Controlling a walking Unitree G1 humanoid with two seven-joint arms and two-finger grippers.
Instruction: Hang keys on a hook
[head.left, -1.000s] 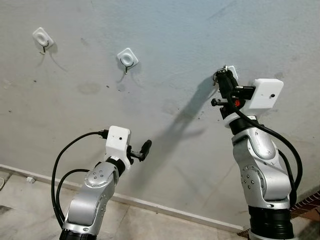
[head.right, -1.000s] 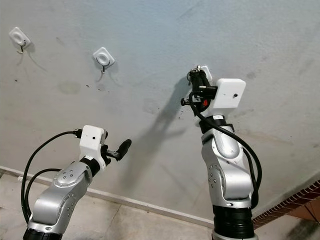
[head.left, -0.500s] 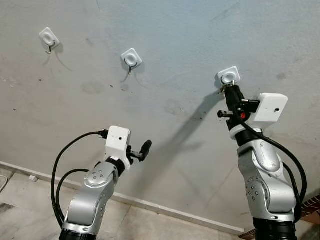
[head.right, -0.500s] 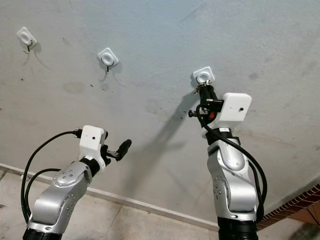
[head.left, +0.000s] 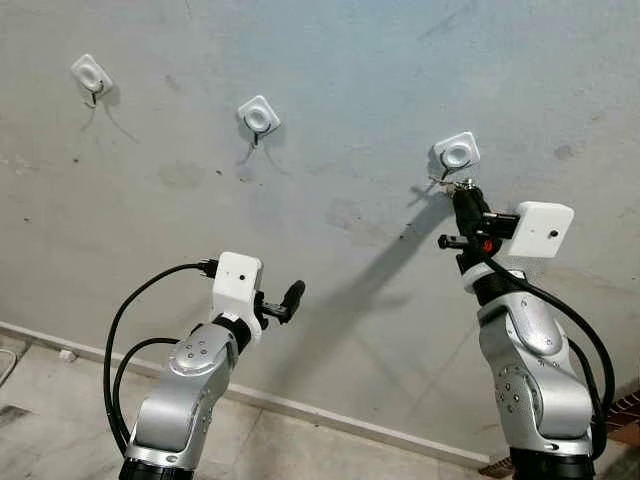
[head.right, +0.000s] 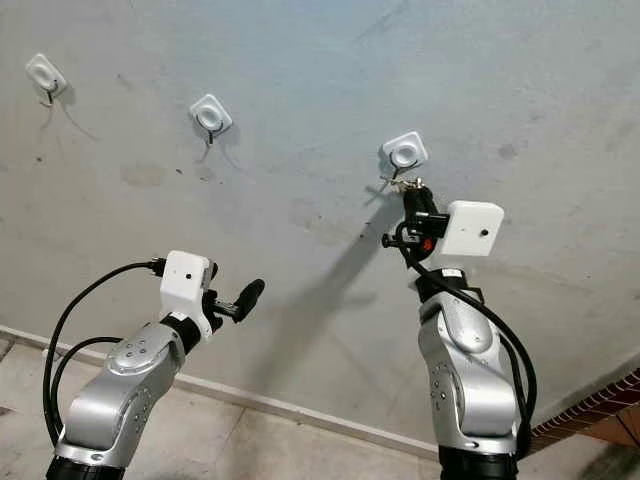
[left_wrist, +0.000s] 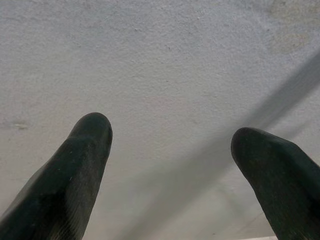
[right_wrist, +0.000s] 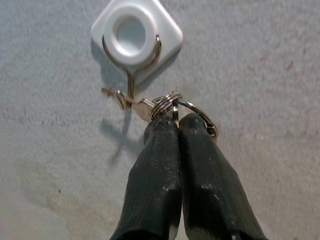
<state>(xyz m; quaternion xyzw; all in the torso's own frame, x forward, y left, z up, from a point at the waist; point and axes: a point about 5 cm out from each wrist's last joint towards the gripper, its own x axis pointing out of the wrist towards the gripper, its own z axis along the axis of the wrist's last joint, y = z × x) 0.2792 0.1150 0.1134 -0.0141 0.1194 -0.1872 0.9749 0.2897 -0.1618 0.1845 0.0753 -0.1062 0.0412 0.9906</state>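
Observation:
Three white square hooks are stuck on the grey wall. My right gripper (head.left: 463, 192) is raised just below the right hook (head.left: 456, 153) and is shut on a metal key ring (right_wrist: 172, 104). In the right wrist view the ring sticks out past the fingertips, and a key (right_wrist: 134, 101) on it lies against the hook's wire stem (right_wrist: 130, 82). Whether the ring is over the wire hook I cannot tell. My left gripper (head.left: 292, 295) is held low, away from the hooks, pointing at bare wall, and its fingers (left_wrist: 80, 165) stand wide apart with nothing between them.
The middle hook (head.left: 258, 114) and the left hook (head.left: 90, 73) carry nothing. A pale skirting (head.left: 300, 410) runs along the foot of the wall above a tiled floor (head.left: 60, 400). Brickwork (head.right: 600, 400) shows at the lower right.
My right gripper has dropped from covering the right hook to just under it, so the hook's plate is in sight. The left arm has stayed still. The view has shifted slightly.

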